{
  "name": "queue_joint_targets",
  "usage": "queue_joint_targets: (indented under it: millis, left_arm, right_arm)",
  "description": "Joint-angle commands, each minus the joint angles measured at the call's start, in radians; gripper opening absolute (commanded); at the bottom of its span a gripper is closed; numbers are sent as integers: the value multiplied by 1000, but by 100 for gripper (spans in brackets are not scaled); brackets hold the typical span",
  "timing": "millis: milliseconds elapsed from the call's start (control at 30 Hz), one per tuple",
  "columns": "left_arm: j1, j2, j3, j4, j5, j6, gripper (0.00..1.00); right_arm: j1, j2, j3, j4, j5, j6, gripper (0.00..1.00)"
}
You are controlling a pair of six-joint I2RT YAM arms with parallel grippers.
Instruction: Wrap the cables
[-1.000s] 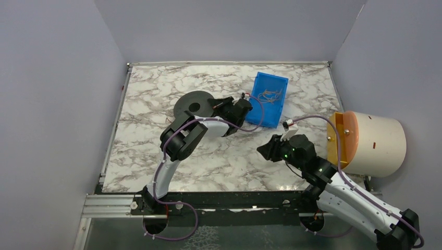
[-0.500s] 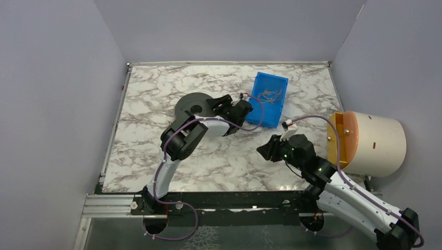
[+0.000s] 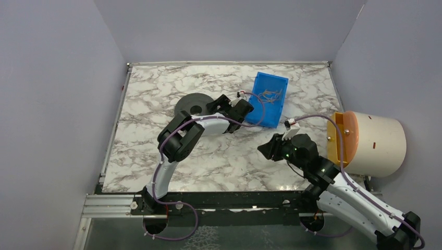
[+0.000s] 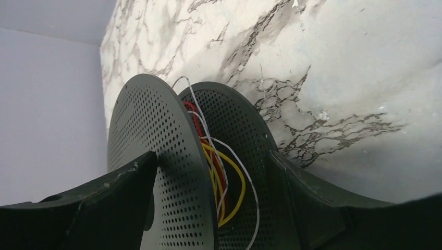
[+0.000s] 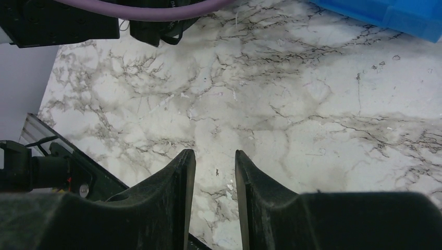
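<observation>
A dark perforated spool (image 3: 192, 104) lies on the marble table left of centre. In the left wrist view the spool (image 4: 156, 135) fills the lower left and middle of the frame, with red, yellow and white cables (image 4: 221, 172) wound loosely between its two discs. My left gripper (image 4: 208, 159) is open, one finger on each outer side of the spool; from above the left gripper (image 3: 212, 103) sits at the spool's right edge. More loose cables (image 3: 270, 95) lie in the blue bin (image 3: 265, 113). My right gripper (image 5: 215, 153) hovers over bare marble, slightly open, nothing between its fingers; from above the right gripper (image 3: 264, 150) is right of centre.
A beige cylinder with an orange end plate (image 3: 372, 143) stands off the table's right edge. Purple arm cables (image 3: 312, 119) arc above the right arm. Grey walls close the left, back and right sides.
My left gripper has opened wide from shut and moved down, so its fingers now stand either side of the spool. The right arm has barely moved.
</observation>
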Motion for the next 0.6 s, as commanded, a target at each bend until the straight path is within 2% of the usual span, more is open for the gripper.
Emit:
queue_joint_targets:
  millis: [0,333,433,567]
  left_arm:
    - [-5,-85,-33,-75,116,-165,79]
    - [-6,-208,-135,-86,256,-297,84]
    - [-5,-256,-159,-88,299,-324,89]
    - [-8,-339,-202,-85,367,-362,90]
  right_arm:
    - [5,-11,34,-40,24,7,39]
    - [5,12,49,-62,26,26,39]
    - [5,21,66,-83,48,15,40]
    - [5,35,92,-113,87,-2,40]
